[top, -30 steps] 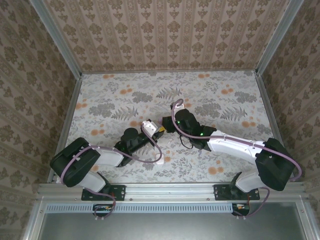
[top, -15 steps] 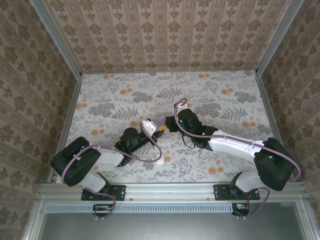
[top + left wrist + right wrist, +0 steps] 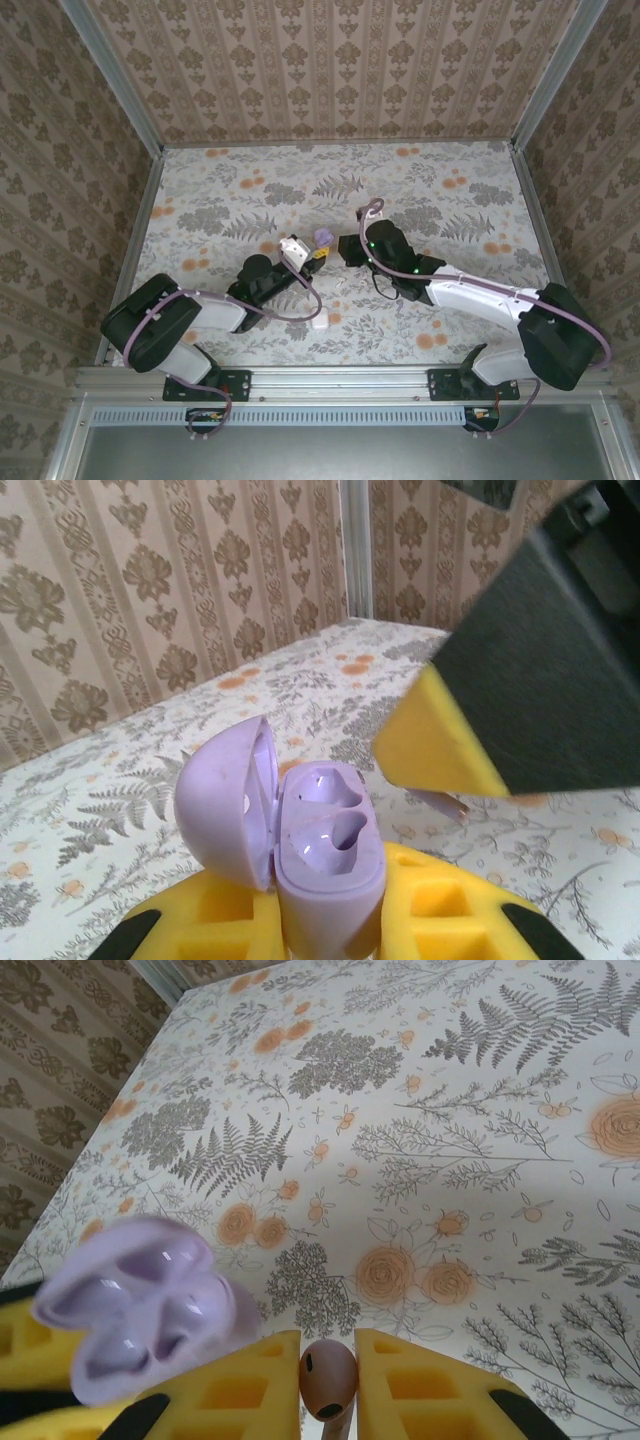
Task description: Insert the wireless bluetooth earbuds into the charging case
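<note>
My left pincer (image 3: 301, 251) is clamped on the open charging case (image 3: 325, 852) above the worktop's middle. My right pincer (image 3: 346, 249) pinches 1 earbud (image 3: 328, 1376) just beside it. Both look light, glossy and slippery, so I'd judge gentle grips on their flat sides best.

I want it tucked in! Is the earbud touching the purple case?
Apart. Right wrist view: the earbud sits pinched in the right tool, its yellow finger between earbud and case.

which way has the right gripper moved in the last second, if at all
Yes. In the top view the right gripper has drawn back rightward, toward the table's right rail.
</note>
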